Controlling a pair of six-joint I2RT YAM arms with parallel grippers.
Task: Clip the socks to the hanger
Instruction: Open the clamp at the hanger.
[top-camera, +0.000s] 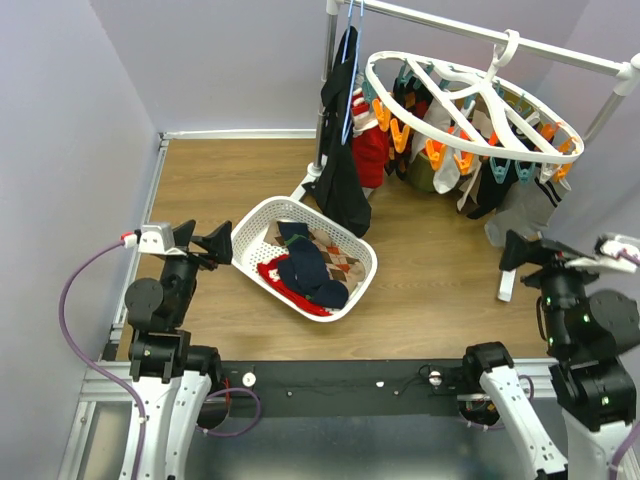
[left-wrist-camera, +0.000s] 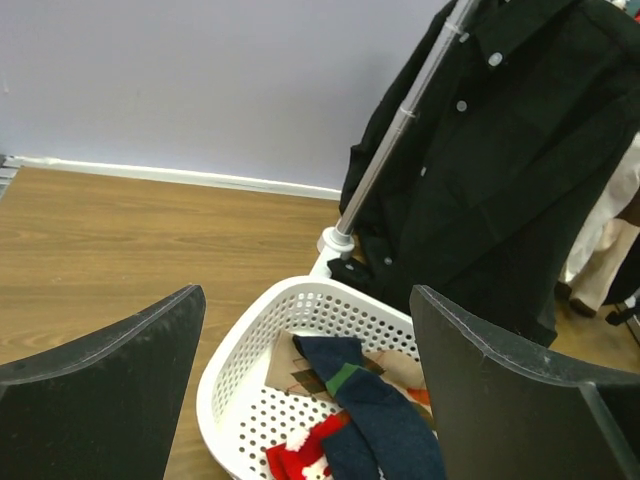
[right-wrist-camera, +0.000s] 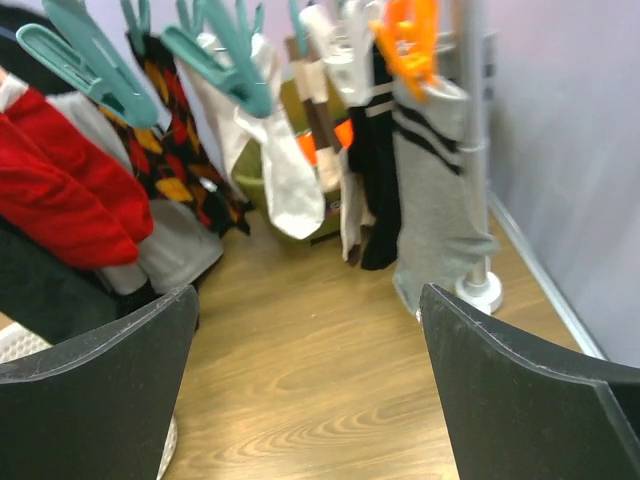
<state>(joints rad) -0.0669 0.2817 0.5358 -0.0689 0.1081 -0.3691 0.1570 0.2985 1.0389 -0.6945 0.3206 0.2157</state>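
Note:
Loose socks (top-camera: 305, 265), navy, red-and-white and argyle, lie piled in a white basket. The left wrist view looks down on a navy sock (left-wrist-camera: 385, 415) lying over an argyle one. The white oval hanger (top-camera: 470, 110) hangs from the rail at the back right, and several socks hang from its orange and teal clips (right-wrist-camera: 90, 70). My left gripper (top-camera: 205, 243) (left-wrist-camera: 305, 300) is open and empty, just left of the basket and pointing at it. My right gripper (top-camera: 530, 255) (right-wrist-camera: 308, 295) is open and empty too, well above the floor below the hanger.
The perforated white basket (top-camera: 250, 225) sits mid-floor. A black shirt (top-camera: 340, 150) on a blue hanger hangs from the metal rail beside its upright pole (top-camera: 325, 90). The rail's right foot (right-wrist-camera: 480, 290) stands by the right wall. Walls close off the left and right sides.

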